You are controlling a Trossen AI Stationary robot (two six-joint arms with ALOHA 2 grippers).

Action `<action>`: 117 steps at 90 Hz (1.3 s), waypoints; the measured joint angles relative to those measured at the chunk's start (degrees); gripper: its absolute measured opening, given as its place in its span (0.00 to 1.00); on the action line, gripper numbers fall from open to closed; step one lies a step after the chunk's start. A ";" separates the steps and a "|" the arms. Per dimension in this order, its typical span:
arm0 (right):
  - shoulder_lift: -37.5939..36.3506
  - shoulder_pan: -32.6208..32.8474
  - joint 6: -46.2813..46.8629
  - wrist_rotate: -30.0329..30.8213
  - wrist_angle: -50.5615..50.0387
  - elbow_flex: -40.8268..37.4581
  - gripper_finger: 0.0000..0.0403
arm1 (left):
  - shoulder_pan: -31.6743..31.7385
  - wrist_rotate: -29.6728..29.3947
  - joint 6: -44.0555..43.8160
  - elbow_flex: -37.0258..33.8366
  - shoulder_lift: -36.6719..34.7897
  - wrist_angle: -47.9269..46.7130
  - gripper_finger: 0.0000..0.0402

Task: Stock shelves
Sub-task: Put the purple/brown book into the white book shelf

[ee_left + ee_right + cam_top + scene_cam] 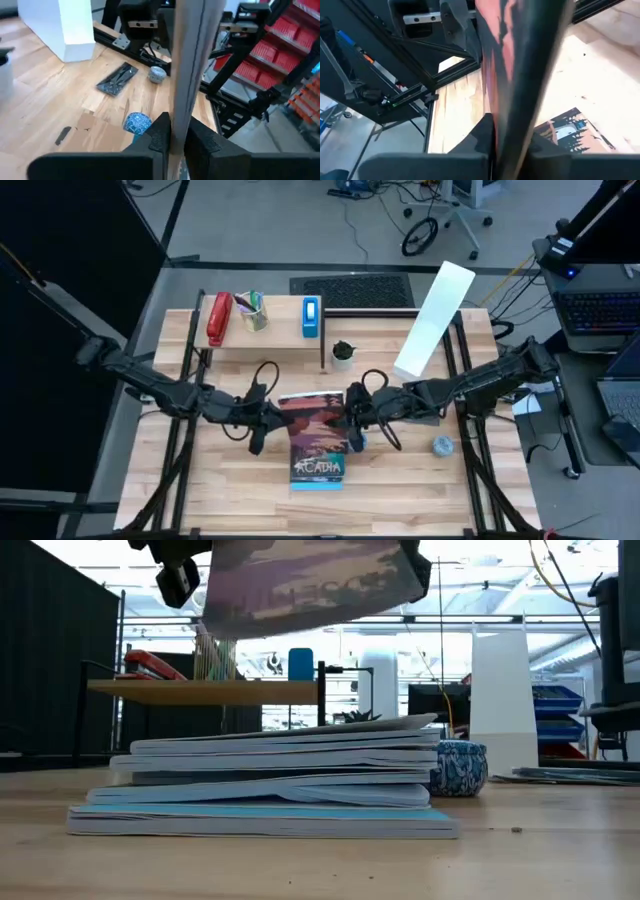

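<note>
A thin book with a dark red picture cover (312, 412) hangs above a stack of books (318, 465) lying flat in the middle of the table. My left gripper (268, 420) is shut on the book's left edge and my right gripper (354, 418) on its right edge. In the low view the lifted book (310, 580) floats well over the stack (270, 785). The low plank shelf (270, 332) stands on its black legs at the far left. The white file holder (435, 320) stands at the far right. My left gripper pinches the book's left edge (181, 117) between its two fingers (161, 136), coming level from the table's left. The book is lifted clear of the stack and is tilted up on edge. My right gripper pinches the book's right edge (512, 112) between its two fingers (481, 134), coming level from the table's right. The book hangs between both grippers, clear of the stack.
On the shelf sit a red stapler (219, 318), a pen cup (253, 312) and a blue object (311, 317). A small potted plant (343, 354) stands beside the shelf. A blue patterned ball (442, 446) lies right of the stack, and a keyboard (352, 290) at the far edge.
</note>
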 joint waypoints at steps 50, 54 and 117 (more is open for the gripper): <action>-0.04 0.41 13.33 12.49 -20.55 2.28 0.00 | 1.58 0.80 -1.14 0.02 0.00 -5.84 0.44; -0.17 0.83 13.50 12.59 -22.65 3.45 0.00 | 1.60 0.77 -1.46 0.02 0.00 -6.34 0.45; 0.11 2.23 33.57 51.02 -38.54 13.54 0.01 | 1.67 -5.63 4.42 1.93 4.43 -1.01 0.46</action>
